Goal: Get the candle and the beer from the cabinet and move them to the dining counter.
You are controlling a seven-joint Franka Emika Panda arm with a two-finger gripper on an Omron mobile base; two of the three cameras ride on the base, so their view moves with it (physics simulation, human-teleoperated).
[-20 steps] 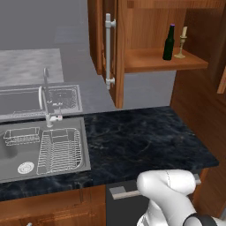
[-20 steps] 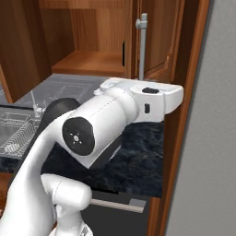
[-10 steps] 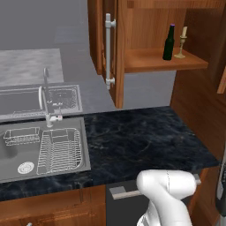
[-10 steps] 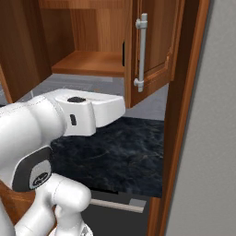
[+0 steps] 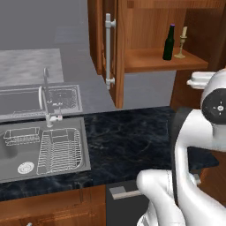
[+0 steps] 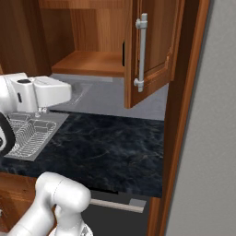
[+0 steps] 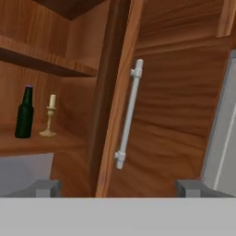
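The gripper (image 7: 118,189) stands spread wide and empty, its blunt grey fingertips (image 7: 44,188) apart, facing the cabinet (image 7: 166,115) of reddish grained wood with its long silver bar handle (image 7: 128,120). On the open shelf stand the slim dark beer (image 7: 24,113) and, just beside it, the pale candle (image 7: 49,120) in what looks like brass.

White glossy arm (image 5: 194,145), rounded tubular links, smooth plastic-looking shells. Dark grey-black band at the joints, one round dark joint cap with small pale marks at its centre. Bulbous white lower link (image 6: 60,196) above the base. Boxy white hand housing (image 6: 46,92) with a small dark slot on its side. Two small grey finger tips (image 7: 44,186), square-edged.
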